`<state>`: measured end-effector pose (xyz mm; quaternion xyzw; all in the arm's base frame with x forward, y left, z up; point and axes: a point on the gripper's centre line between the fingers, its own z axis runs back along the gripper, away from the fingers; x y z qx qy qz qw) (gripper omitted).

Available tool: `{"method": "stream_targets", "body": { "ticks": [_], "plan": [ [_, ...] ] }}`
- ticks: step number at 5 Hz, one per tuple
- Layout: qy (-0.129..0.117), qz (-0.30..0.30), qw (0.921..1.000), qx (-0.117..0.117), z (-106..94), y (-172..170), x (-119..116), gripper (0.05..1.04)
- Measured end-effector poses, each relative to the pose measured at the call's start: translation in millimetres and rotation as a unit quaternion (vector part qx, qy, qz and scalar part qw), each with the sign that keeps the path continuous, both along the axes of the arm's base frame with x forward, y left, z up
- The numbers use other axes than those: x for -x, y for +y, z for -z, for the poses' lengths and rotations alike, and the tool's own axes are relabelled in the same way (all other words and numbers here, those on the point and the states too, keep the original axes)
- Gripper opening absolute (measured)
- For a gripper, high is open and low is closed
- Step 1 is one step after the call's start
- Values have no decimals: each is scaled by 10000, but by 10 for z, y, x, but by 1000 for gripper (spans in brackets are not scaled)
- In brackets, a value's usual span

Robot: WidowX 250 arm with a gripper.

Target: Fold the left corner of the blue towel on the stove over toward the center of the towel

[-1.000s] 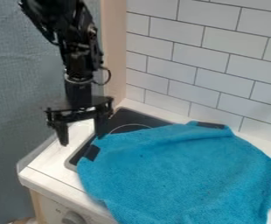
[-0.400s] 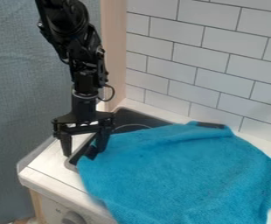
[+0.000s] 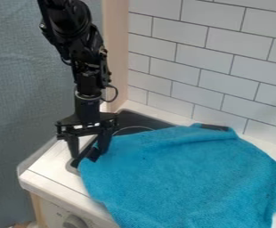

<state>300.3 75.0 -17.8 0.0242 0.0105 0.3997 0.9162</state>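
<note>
White tiles [image 3: 205,62] line the wall behind a white counter [image 3: 50,173] with a dark stovetop [image 3: 131,119]. A blue cloth [image 3: 182,178] lies loosely over much of both, black patches [image 3: 214,127] on its edges. The claw [image 3: 88,154] hangs at its left corner, fingers spread, one on either side of the corner's black patch. A knob [image 3: 75,221] sits on the counter's front, below.

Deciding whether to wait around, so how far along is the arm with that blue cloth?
Done: the gripper is down at the left corner of the blue cloth. In hand: its fingers stand apart about the black tab. Left, seemingly: gripping it; the cloth lies spread over the stove.
</note>
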Motion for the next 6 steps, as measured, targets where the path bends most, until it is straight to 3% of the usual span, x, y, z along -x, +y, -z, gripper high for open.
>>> {"method": "stream_targets", "body": {
  "ticks": [1, 2, 3, 6],
  "plan": [
    [-87, -39, 10000, -6, -4, -13, -30, 390],
    [-130, -149, 9998, -10, 4, -17, -41, 215],
    [-157, -197, 9997, -4, 9, -21, -43, 107],
    [-250, -331, 9991, -75, -128, 50, -198, 51]
  ]
}}
